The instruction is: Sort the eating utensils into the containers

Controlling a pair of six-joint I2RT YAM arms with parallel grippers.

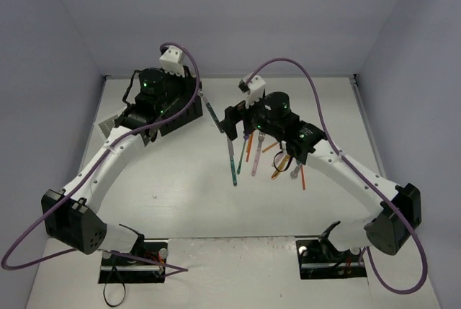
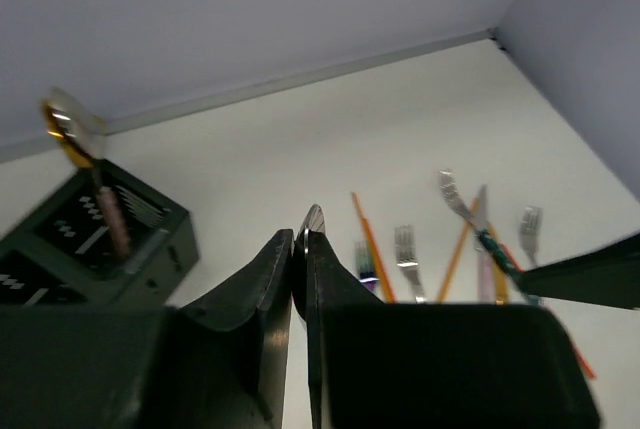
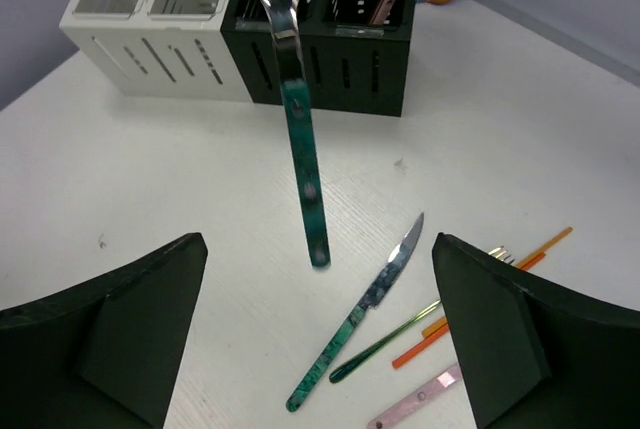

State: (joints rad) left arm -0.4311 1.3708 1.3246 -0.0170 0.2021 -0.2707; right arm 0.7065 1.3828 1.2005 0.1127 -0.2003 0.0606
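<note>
Clearly, the teal-handled utensil (image 3: 303, 159) is held by its silver head in the left hand (image 2: 298, 241), which is pressed shut on it, so that only the metal tip is seen above the grip in the left wrist view. The handle is carried clear of the counter (image 3: 150, 179). Its long axis slants from the grip down toward the right hand (image 3: 318, 289), which is spread wide with nothing held. The handle's free end appears between that hand's fingers, and no contact is seen.

The black caddy (image 3: 340, 74) and the white caddy (image 3: 150, 49) are set side by side just behind the grip, well apart from the right hand. The placing is therefore judged to fall to the left arm, with the handle swung under the grip and brought above a compartment before being lowered. A teal-handled knife (image 3: 370, 309) is seen lying on the counter by the right hand.
</note>
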